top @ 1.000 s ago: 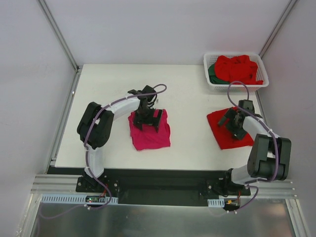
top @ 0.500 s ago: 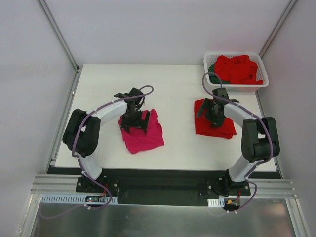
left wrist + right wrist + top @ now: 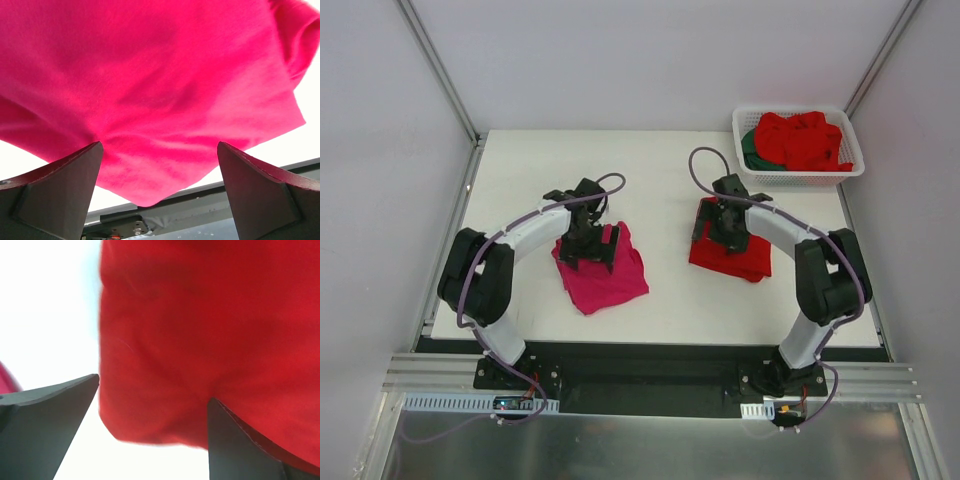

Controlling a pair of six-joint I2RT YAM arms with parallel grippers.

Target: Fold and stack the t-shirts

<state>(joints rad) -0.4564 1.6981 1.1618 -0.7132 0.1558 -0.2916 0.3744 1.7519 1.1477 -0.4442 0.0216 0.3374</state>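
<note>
Leftward, away from the basket [image 3: 750,172], is where both folded shirts have slid in the last second, each with an arm on top of it. The red shirt [image 3: 724,262] has travelled farther than the pink shirt [image 3: 610,282].

Farthest left of the basket, and nearer the arm bases, lies the pink shirt. The left gripper [image 3: 588,245] sits over the part of it away from the bases, jaws spread wide and pinching nothing. From the left wrist, its two dark fingers [image 3: 55,190] stand far apart in the bottom corners, and pink cloth fills the space between and beyond them. The tips are in full view, but contact with the cloth cannot be told.

Between that shirt and the basket lies the red shirt. The right gripper [image 3: 725,222] is over its far half, jaws also spread wide with no grip. The right wrist picture is blurred: one finger hangs over bare table [image 3: 50,300] just beside the shirt's edge, and the other overlaps red cloth.

Inside the basket, a crumpled red shirt [image 3: 802,140] hides most of a dark green shirt [image 3: 752,150].
</note>
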